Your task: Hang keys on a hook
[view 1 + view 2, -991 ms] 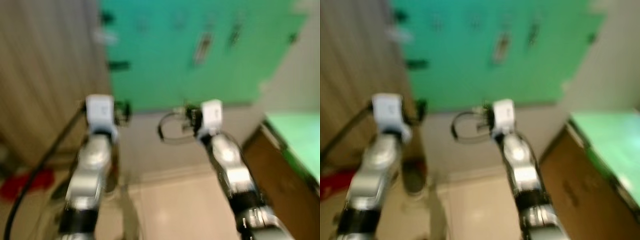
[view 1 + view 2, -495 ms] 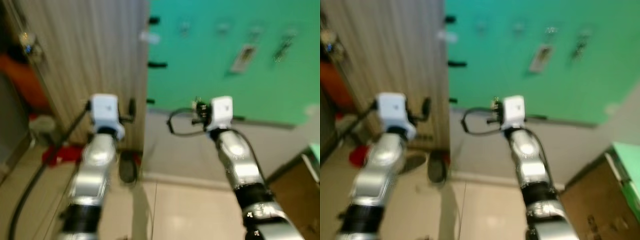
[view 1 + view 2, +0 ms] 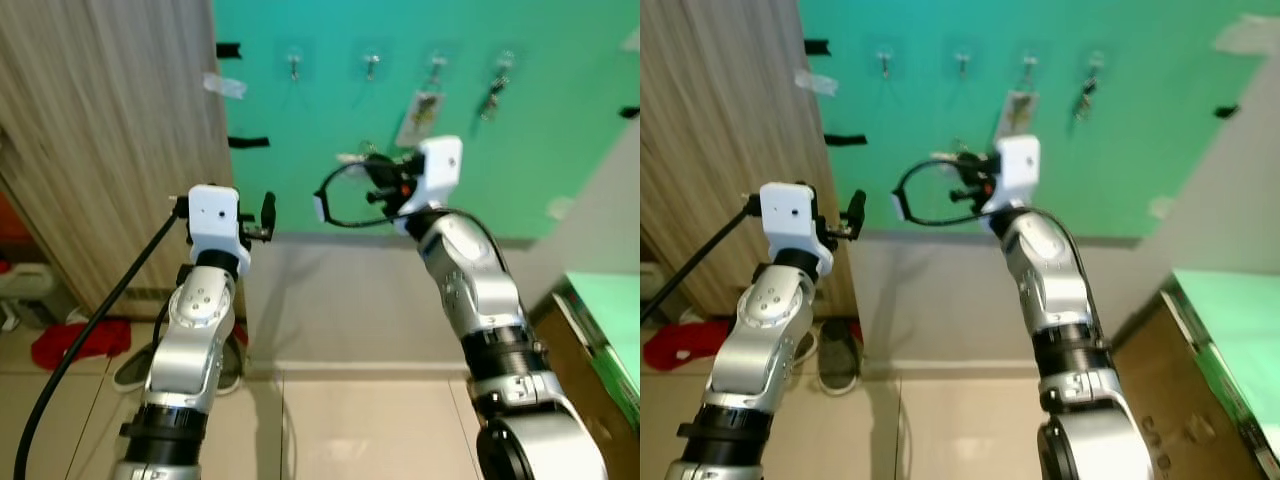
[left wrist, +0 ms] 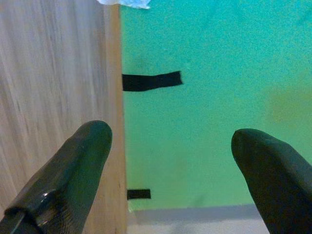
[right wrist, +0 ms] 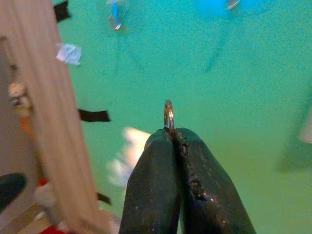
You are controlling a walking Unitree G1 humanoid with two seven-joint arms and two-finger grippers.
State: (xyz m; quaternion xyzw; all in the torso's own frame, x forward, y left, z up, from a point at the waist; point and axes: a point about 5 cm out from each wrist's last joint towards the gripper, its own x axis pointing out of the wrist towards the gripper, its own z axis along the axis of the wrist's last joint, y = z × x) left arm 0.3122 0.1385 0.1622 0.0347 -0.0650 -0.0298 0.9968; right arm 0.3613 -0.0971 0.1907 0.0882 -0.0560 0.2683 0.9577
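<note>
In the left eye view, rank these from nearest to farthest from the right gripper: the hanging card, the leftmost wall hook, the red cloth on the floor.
From the right gripper:
1. Hanging card, just up and to its right on the green wall.
2. Leftmost wall hook, above, to its left.
3. Red cloth, far down-left on the floor.

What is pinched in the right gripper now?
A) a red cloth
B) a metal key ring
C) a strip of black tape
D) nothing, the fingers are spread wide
B: in the right wrist view the right gripper has its fingers closed on a thin metal key ring, facing the green wall.
</note>
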